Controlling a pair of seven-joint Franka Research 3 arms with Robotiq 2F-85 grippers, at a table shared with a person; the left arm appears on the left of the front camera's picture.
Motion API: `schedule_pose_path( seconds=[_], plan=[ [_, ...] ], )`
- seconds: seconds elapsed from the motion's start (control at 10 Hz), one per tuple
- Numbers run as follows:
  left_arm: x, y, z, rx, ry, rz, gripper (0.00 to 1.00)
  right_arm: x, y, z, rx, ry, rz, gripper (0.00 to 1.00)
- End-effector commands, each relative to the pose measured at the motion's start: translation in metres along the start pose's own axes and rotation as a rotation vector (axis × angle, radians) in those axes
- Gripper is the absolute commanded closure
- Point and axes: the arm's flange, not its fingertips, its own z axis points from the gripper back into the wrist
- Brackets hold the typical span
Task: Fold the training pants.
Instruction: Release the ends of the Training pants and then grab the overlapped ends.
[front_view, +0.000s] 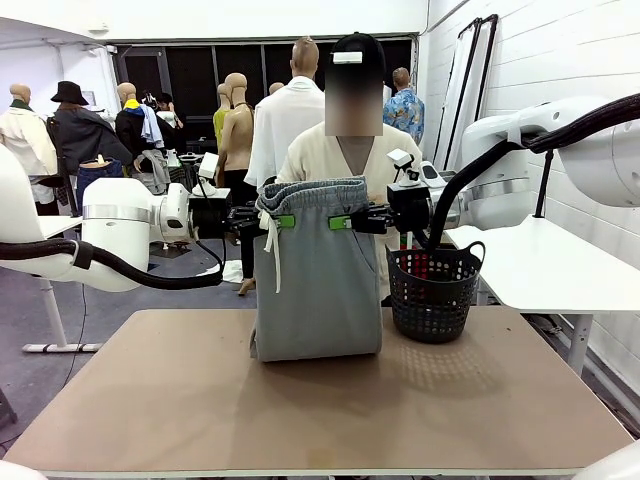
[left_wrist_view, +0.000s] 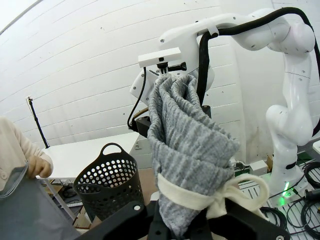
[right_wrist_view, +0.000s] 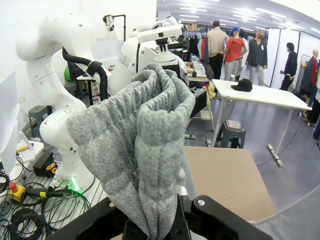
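Left gripper (front_view: 284, 221) and right gripper (front_view: 340, 222) each clamp the waistband of the training pants (front_view: 318, 290), whose lower end rests on the table (front_view: 300, 420). Uneven lowering could skew the fold; shallow grips on bunched cloth may slip.

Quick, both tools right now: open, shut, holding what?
Left tool: shut on the training pants, at the waistband.
Right tool: shut on the waistband's other side.

Front cam: fixed, on robot's side of the flat light-brown table (front_view: 300, 400), facing across to the person (front_view: 310, 160). Left wrist cam looks along left claw (left_wrist_view: 186, 227), right wrist cam along right claw (right_wrist_view: 152, 227). Both are close to the soft light-grey jersey training pants (left_wrist_view: 185, 135), which all 3 views share.
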Motion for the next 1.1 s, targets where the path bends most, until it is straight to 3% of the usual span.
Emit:
schedule_pose_path(
  seconds=[0.0,1.0],
  plan=[
    [0.0021,-0.0013,0.0003,0.0,-0.001,-0.016,1.0,0.001,0.0004,-0.0015,0.001,-0.008,0.0,1.0],
    [0.0021,-0.0013,0.0003,0.0,-0.001,-0.016,1.0,0.001,0.0004,-0.0015,0.001,-0.008,0.0,1.0]
  ],
)
